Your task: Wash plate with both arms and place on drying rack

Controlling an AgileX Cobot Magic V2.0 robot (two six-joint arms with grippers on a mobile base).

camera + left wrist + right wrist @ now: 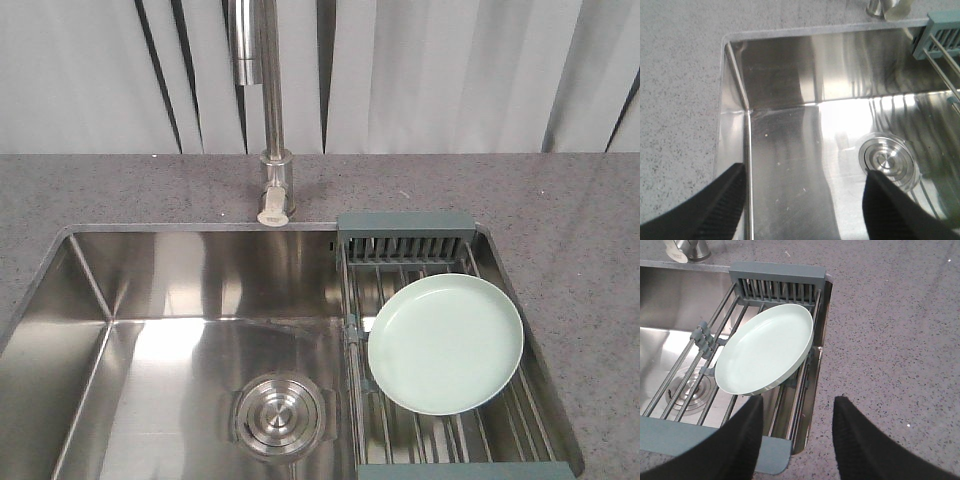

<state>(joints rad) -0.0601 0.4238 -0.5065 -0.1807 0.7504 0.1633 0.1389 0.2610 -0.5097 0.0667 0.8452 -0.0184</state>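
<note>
The pale mint-green plate [445, 343] lies tilted on the rods of the drying rack [405, 224], which spans the right end of the sink. In the right wrist view the plate [765, 349] rests on the drying rack [777, 271] just ahead of my right gripper [799, 405], which is open and empty above the rack's near right corner and the counter. My left gripper [805, 172] is open and empty, hovering over the sink's left part. Neither arm shows in the front view.
The steel sink [160, 330] has a round drain [279, 413] in its floor. A tall tap [272, 120] stands behind it. Speckled grey countertop [570, 210] surrounds the sink. The drain [888, 160] lies ahead of my left gripper's right finger.
</note>
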